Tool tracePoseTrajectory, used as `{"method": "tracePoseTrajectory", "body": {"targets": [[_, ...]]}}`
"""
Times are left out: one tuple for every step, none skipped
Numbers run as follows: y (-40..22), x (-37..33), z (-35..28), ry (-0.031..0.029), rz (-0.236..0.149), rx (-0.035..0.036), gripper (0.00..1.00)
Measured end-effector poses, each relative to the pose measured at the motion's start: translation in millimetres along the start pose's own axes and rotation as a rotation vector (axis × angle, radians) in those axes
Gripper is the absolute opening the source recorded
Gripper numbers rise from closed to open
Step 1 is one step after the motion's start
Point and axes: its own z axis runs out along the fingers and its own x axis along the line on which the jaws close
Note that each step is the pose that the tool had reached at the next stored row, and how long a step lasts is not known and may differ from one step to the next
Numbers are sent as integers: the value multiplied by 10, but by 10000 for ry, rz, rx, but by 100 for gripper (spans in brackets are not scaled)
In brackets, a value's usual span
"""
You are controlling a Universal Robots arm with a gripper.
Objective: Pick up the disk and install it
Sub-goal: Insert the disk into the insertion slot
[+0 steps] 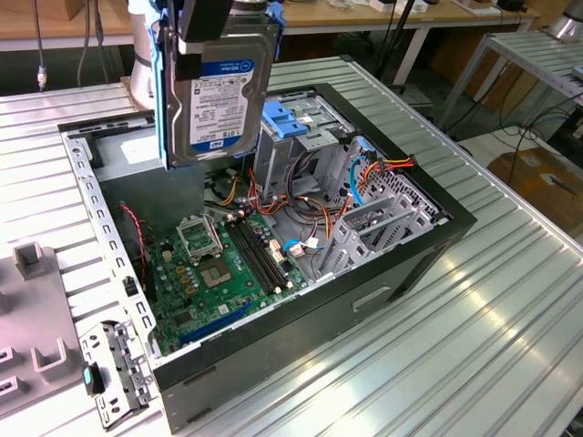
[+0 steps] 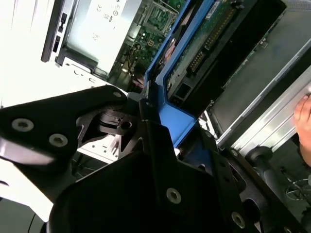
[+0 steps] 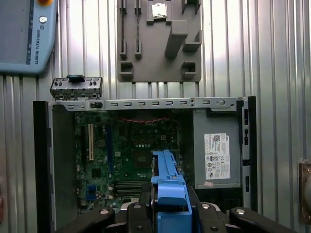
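Note:
The disk (image 1: 223, 86) hangs upright in the air over the back of the open computer case (image 1: 401, 264), its labelled metal face turned toward the exterior camera. A bright blue carrier frame (image 1: 166, 100) wraps its edges. My gripper (image 1: 217, 32) is shut on the disk from above, with black fingers (image 1: 189, 66) pressed on its sides. In the first wrist view the blue carrier (image 3: 167, 187) points down at the motherboard (image 3: 131, 150) between the gripper's fingers (image 3: 141, 211). The second wrist view has the disk's circuit-board side (image 2: 209, 43) and blue frame (image 2: 172, 119) in close-up.
Inside the case stand a silver drive cage (image 1: 305, 159) with a light-blue latch (image 1: 287, 118), loose cables (image 1: 383, 168) and a grey box with a white label (image 3: 216, 153). A grey fixture (image 3: 160, 39) and a teach pendant (image 3: 24, 34) lie beside the case. A person's hand (image 2: 303, 119) shows.

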Motion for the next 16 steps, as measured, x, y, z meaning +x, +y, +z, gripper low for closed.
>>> {"method": "tracePoseTrajectory", "body": {"targets": [[-45, 0, 0, 2, 1, -2, 37], [-86, -1, 1, 1, -1, -1, 37], [-125, -2, 1, 1, -1, -1, 37], [-167, -3, 1, 1, -1, -2, 37], [-192, -4, 2, 1, -1, -1, 37], [-216, -5, 3, 0, -1, -1, 37], [-248, -6, 3, 1, -1, -1, 37], [-278, -7, 4, 2, -1, -1, 37], [-309, -8, 5, 1, -1, -1, 37], [-338, -9, 5, 1, -1, -1, 37], [-370, -10, 6, 1, -1, -1, 37], [-395, -11, 6, 1, -1, -1, 37], [-442, -13, 8, 1, -2, -1, 37], [-468, -14, 9, 1, -2, -1, 37], [-493, -15, 9, 2, -1, -1, 37], [-498, -14, 9, 1, -1, -1, 37]]}}
